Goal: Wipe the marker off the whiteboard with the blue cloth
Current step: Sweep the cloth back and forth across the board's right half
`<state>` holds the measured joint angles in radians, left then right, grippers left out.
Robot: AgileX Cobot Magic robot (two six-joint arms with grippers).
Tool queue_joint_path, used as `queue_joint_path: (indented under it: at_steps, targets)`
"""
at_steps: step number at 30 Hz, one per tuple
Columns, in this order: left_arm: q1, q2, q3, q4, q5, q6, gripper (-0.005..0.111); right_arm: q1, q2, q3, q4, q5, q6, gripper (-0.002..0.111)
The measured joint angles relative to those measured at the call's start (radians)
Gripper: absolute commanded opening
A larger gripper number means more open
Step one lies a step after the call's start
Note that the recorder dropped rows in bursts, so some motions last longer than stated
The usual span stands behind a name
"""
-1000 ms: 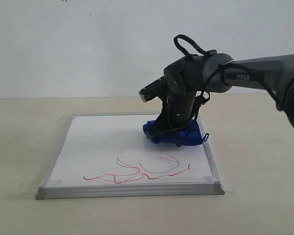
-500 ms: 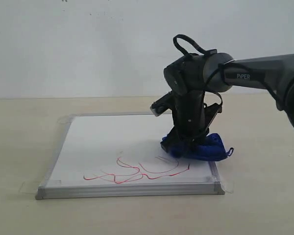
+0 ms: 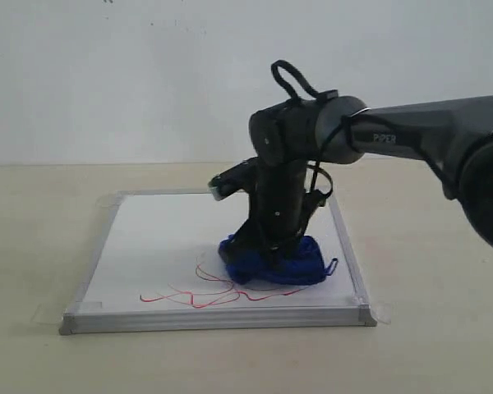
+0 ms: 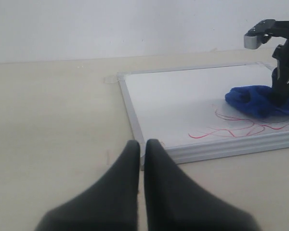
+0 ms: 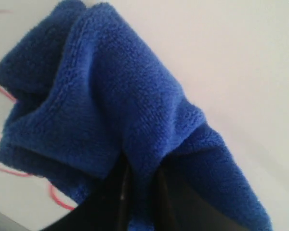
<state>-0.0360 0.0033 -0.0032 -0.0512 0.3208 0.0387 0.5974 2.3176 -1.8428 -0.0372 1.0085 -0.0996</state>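
The whiteboard [image 3: 172,238] lies flat on the table, silver-framed. Red marker [image 3: 193,297] loops run along its near edge, also seen as marker [image 4: 231,131] from the left wrist. My right gripper [image 3: 263,250] points down, shut on the bunched blue cloth [image 3: 283,264], which presses on the board over the right end of the scribble. Up close the blue cloth [image 5: 101,96] fills the right wrist view, a fold pinched between the fingers [image 5: 116,192]. My left gripper [image 4: 141,144] hovers shut and empty over the table, well off to the left of the board.
The beige table [image 3: 435,246] surrounds the board, with a plain white wall behind. Clear tape tabs [image 3: 381,312] stick out at the board's corners. The right arm [image 3: 411,131] reaches in from the right above the board.
The right gripper swept the cloth from the board's right edge leftward and nearer, onto the right end of the red lines. Part of the scribble there is now covered or gone.
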Motion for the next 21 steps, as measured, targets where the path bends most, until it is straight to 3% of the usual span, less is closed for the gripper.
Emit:
queue_joint_path:
  at_steps: [6, 12, 16, 21]
  targets:
    - [0.000, 0.000, 0.000, 0.000, 0.000, 0.000, 0.004, 0.134, 0.005, 0.000, 0.037, -0.107, -0.038, 0.000]
    - [0.000, 0.000, 0.000, 0.000, 0.000, 0.000, 0.004, 0.146, 0.007, 0.000, 0.037, -0.105, -0.052, 0.000]
    - [0.000, 0.000, 0.000, 0.000, 0.000, 0.000, 0.004, 0.102, 0.007, -0.007, -0.029, -0.039, 0.008, 0.000]
    - [0.000, 0.000, 0.000, 0.000, 0.000, 0.000, 0.004, -0.072, 0.014, 0.017, -0.280, 0.133, 0.165, 0.000]
